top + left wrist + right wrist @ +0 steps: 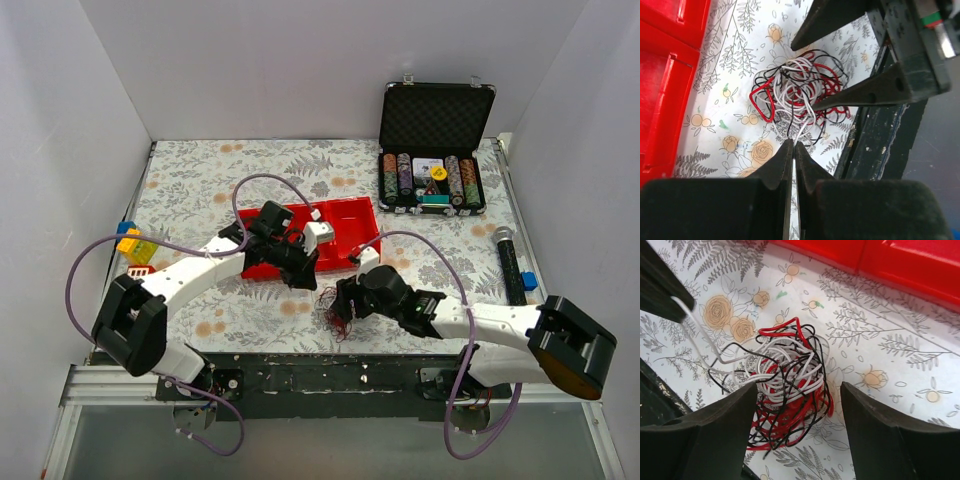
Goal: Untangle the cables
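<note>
Red-black-white cables [787, 380] knotted | left gripper [793, 146] nipped onto one | right gripper [799, 390] spread astride the clump — risk: pulling drags everything, tightening knots

No readable text, no labels or numbers — chip case [436, 115] markings too small

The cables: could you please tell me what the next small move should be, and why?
Probably close the right gripper on the cables: its jaws stand open either side of the tangle, while the left gripper looks shut on a white strand, so anchoring the bundle would let that strand pull free.
</note>
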Robot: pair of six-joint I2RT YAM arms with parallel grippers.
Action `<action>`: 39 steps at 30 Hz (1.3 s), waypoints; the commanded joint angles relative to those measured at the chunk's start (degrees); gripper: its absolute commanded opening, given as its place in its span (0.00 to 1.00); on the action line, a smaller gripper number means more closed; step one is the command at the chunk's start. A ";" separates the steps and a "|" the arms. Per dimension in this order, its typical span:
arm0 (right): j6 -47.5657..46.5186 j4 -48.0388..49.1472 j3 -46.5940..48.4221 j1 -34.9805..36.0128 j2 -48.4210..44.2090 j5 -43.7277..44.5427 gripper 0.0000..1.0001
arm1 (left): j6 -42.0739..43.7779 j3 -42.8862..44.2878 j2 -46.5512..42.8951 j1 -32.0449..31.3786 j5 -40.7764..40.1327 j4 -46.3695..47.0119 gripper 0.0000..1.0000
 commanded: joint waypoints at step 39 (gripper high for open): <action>-17.64 20.64 1.78 14.21 -15.99 -4.44 0.65 | -5.09 17.14 -10.95 -5.24 -9.70 -15.12 0.00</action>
